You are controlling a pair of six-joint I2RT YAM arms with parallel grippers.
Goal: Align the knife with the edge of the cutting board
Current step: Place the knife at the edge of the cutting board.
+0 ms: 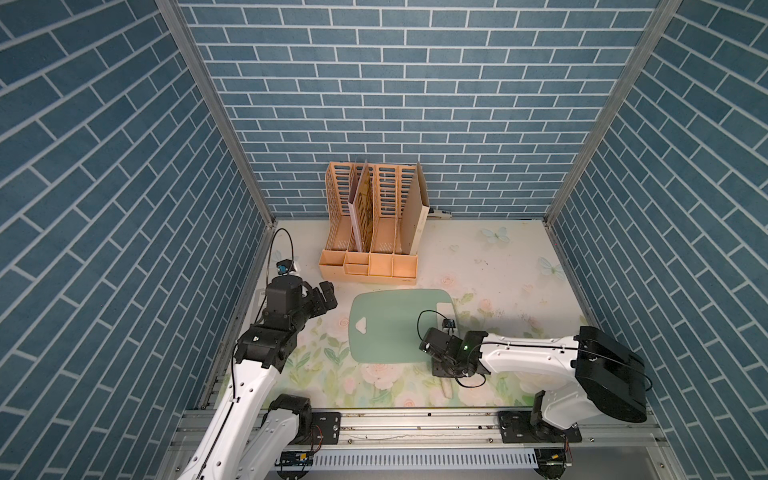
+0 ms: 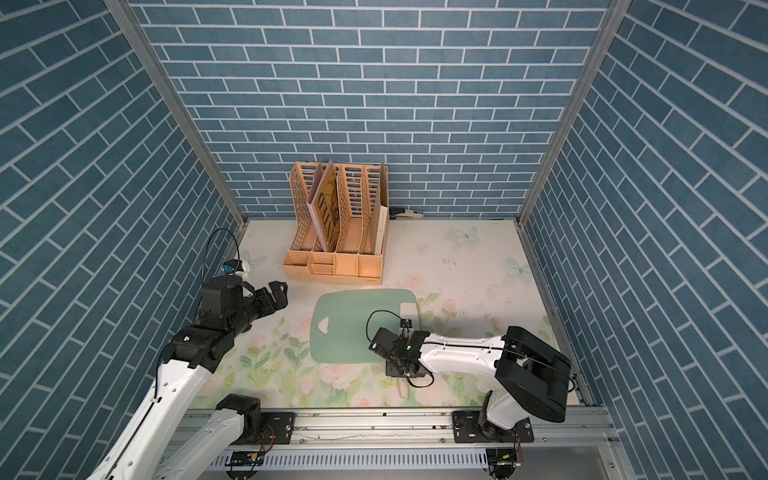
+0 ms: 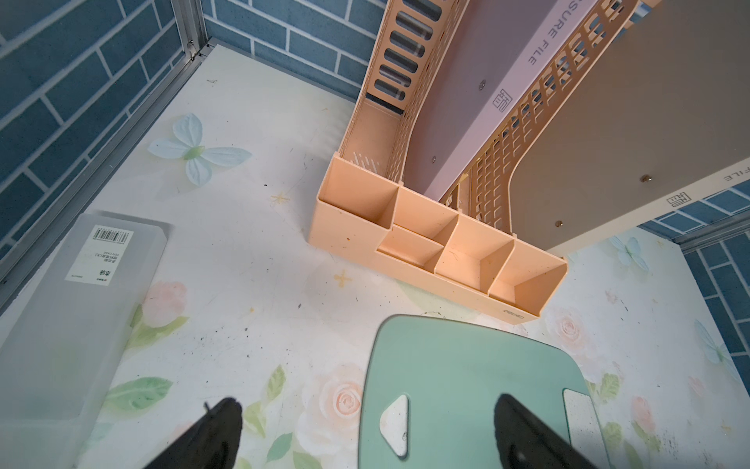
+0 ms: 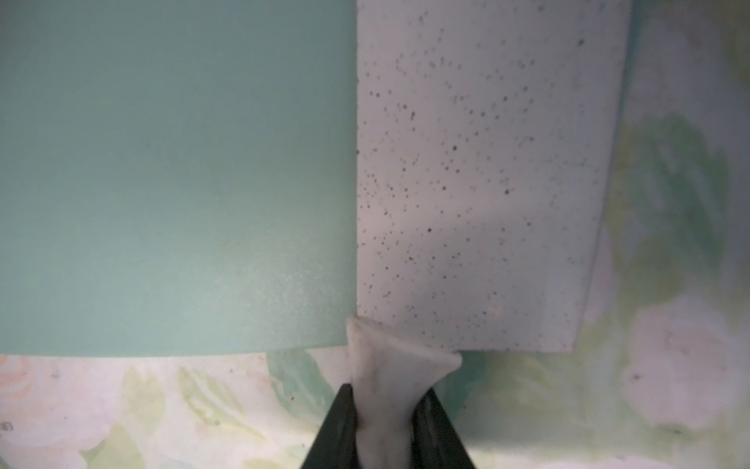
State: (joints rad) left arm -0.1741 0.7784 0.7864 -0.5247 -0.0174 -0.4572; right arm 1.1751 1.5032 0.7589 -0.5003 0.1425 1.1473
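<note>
- Right end effector [image 4: 387, 408] is clenched on the knife [image 4: 479, 182] handle, just behind the blade.
- Blade lies flat ahead of it on the cutting board [image 4: 162, 162], with its outer long side close to the board's edge.
- Handle hangs off the board over the floral worktop [image 4: 121, 406].
- Left end effector [image 3: 367, 408] is released with jaws wide, above the worktop to the left of the board's holed end.

We look down on the cutting board [image 1: 386, 328] from high above in both top views, from a bit nearer in the left wrist view, and from very close in the right wrist view.
</note>
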